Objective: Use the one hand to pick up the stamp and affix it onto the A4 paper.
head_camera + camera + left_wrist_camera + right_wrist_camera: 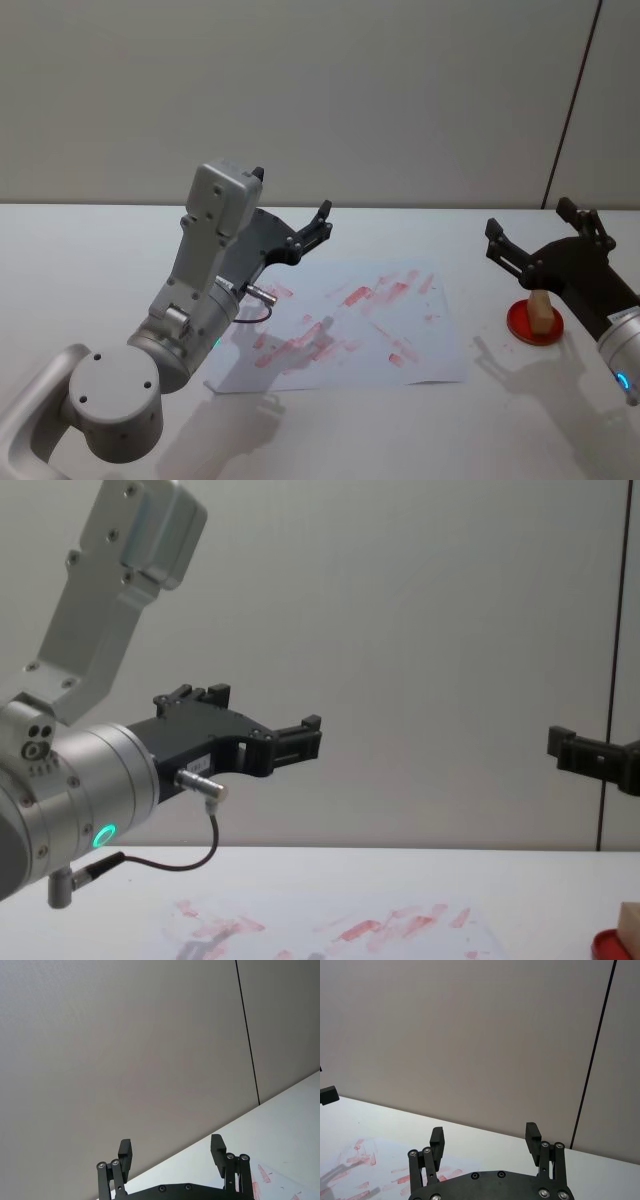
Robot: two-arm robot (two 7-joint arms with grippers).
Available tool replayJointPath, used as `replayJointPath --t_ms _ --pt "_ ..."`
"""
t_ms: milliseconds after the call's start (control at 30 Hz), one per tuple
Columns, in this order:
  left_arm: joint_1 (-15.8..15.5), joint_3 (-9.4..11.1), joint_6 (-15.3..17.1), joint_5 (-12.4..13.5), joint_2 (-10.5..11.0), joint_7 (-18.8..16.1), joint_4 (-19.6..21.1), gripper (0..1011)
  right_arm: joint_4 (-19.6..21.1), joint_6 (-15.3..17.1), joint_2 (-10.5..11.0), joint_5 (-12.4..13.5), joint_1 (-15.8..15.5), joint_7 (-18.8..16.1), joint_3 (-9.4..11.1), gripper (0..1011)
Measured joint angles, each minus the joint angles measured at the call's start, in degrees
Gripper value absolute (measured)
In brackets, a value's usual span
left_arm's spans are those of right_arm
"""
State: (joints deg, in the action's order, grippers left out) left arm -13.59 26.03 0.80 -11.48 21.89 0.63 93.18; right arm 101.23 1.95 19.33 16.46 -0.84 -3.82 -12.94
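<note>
**Stamp (541,312) stands in its tray below the raised right tool**

The pale tan stamp sits upright on a small round red tray (516,322), on the white surface (90,260). It is below the right tool (528,218) and apart from it. That tool is black, on the arm with the blue-lit ring (623,381). It is held up in the air with its two fingers spread wide and nothing between them. In the chest view its dark fingertip (565,745) hangs well above the stamp's corner (630,920). The right wrist view also shows both fingers (532,1132) parted, pointing toward the wall.

The A4 paper (400,330) lies flat on the surface, off to the right tool's left and lower than it. It is white and smeared with red ink marks and streaks. It lies near the red tray but does not touch it.

The left tool (325,220), on the arm with the green-lit ring (103,834), hovers above the far left part of the paper. Its fingers are also apart and empty, and it is well apart from the right tool.
</note>
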Motion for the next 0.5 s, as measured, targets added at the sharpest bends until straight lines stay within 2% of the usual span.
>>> replayJointPath --t_ms 500 --pt "0.0 0.0 0.0 0.0 0.0 0.0 0.0 1003 0.0 0.0 0.0 0.0 0.0 0.0 0.0 1001"
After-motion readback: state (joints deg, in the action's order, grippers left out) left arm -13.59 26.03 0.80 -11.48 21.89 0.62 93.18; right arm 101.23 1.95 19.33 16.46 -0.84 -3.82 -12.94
